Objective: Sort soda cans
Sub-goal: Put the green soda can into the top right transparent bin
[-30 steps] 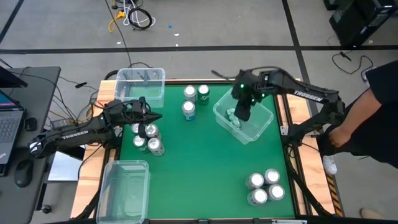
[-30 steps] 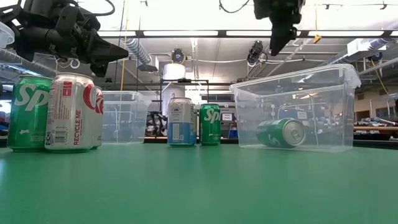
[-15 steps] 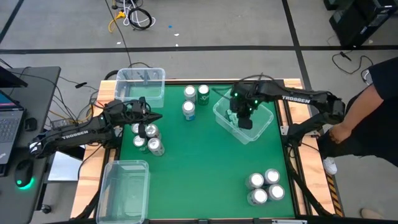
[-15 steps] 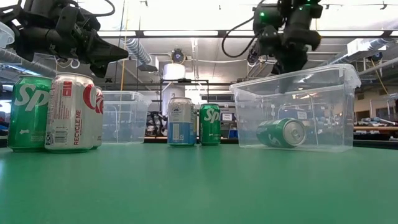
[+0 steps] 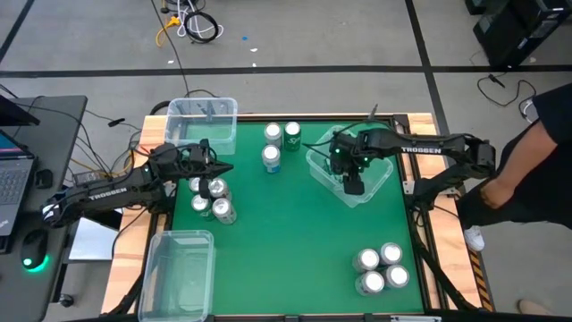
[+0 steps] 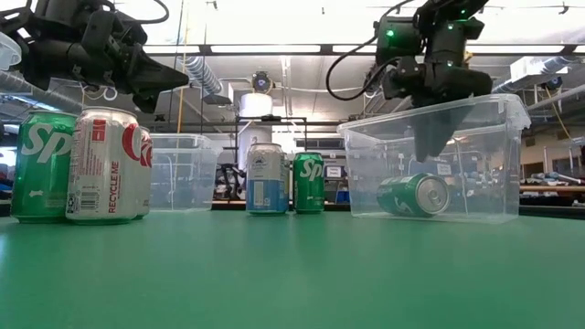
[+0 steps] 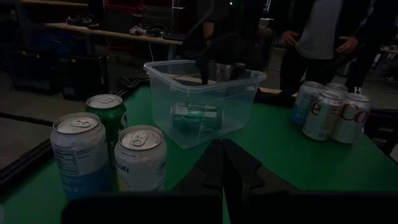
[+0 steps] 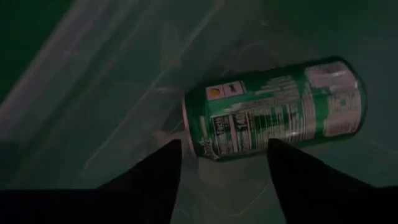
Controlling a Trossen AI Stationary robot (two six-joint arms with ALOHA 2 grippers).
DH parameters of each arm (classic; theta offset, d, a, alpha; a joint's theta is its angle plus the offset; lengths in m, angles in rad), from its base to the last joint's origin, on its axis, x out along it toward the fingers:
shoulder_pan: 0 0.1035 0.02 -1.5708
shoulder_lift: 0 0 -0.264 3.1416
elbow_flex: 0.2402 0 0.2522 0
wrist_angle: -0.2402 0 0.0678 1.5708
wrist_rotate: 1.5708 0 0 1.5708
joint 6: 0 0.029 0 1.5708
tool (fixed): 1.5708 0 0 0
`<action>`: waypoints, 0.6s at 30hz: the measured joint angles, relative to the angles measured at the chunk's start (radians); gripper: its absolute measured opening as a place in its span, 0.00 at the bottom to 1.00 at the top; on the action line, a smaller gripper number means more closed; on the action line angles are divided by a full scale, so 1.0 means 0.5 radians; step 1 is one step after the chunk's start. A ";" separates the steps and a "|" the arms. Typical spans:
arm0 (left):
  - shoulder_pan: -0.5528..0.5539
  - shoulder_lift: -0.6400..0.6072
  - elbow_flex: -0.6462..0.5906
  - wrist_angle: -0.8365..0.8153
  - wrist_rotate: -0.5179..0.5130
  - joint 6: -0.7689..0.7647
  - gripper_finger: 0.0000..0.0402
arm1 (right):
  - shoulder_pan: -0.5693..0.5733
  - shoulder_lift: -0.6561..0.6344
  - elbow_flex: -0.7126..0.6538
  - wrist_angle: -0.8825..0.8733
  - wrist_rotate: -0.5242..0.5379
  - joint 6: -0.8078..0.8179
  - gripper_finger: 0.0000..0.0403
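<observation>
The green table (image 5: pixel 295 233) carried a clear bin (image 5: pixel 371 185) right of centre, with a green soda can (image 8: pixel 273 115) lying on its side on the bin's floor. The right gripper (image 8: pixel 222 163) was lowered into that bin directly above the can, fingers spread wide and holding nothing. The left gripper (image 5: pixel 225 165) hovered over the cluster of cans (image 5: pixel 212 199) at the table's left, its fingers closed together and empty.

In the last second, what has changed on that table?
The right hand has come down from above the clear bin into it, fingers open, and now hangs just over the green can lying on its side there, not gripping it. The left hand has stayed above its cluster of cans, and no can has moved.
</observation>
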 joint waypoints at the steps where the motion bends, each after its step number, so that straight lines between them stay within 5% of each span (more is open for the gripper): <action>1: 0.000 0.000 -0.001 0.000 0.000 0.001 0.00 | -0.014 0.000 0.000 0.008 0.008 -0.035 0.59; 9: 0.000 0.000 0.000 0.000 0.000 0.001 0.00 | -0.165 -0.003 0.001 0.086 0.166 -0.400 0.50; 18: 0.000 0.000 0.000 -0.004 0.000 0.001 0.00 | -0.181 -0.001 -0.015 0.096 -0.175 -0.376 0.04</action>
